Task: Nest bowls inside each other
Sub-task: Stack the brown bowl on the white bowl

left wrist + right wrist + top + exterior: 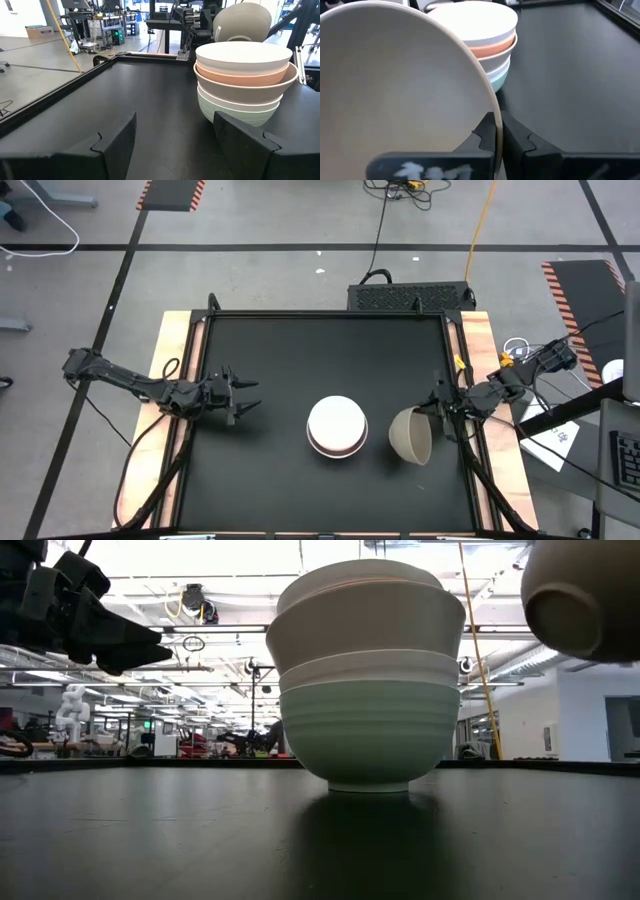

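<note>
A stack of nested bowls stands on the black table near its middle: a mint-green one at the bottom, white, beige-grey and coral-pink ones above, a white one on top. My right gripper is shut on an olive-tan bowl, lifted and tipped on its side just right of the stack. My left gripper is open and empty, to the left of the stack, above the table. My right gripper pinches the olive-tan bowl's rim between its two fingers, one finger inside the bowl and one outside. The fingers come level from the table's right side. The bowl is lifted clear of the table, tipped on its side, its foot facing the stack.
The black table top has a raised frame around it. Wooden strips run along its left and right sides. Free table lies between my left gripper and the stack and along the far half.
</note>
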`<act>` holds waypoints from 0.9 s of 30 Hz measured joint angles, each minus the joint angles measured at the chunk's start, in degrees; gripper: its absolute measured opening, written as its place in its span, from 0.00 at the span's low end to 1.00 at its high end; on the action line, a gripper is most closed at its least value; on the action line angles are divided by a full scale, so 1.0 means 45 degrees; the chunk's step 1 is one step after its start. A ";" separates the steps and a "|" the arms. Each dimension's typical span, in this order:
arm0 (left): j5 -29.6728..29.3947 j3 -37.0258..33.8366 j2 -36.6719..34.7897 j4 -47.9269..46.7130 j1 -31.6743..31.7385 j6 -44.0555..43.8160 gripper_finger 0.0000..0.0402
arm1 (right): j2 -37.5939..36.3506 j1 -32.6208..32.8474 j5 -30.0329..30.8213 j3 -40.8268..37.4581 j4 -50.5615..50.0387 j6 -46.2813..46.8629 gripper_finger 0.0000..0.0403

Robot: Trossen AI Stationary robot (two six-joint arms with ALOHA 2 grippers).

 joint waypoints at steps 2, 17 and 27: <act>0.0000 0.0000 0.0000 0.0005 0.0002 0.0005 0.67 | -0.0205 -0.0004 0.0005 -0.0174 0.0451 0.0046 0.00; -0.0010 0.0000 0.0001 0.0110 0.0002 0.0223 0.67 | -0.0201 -0.0568 0.0280 -0.0658 0.2966 -0.1165 0.00; -0.0010 0.0000 0.0002 0.0103 0.0002 0.0306 0.67 | 0.2205 -0.2645 -0.2031 0.1386 0.3538 -0.2206 0.00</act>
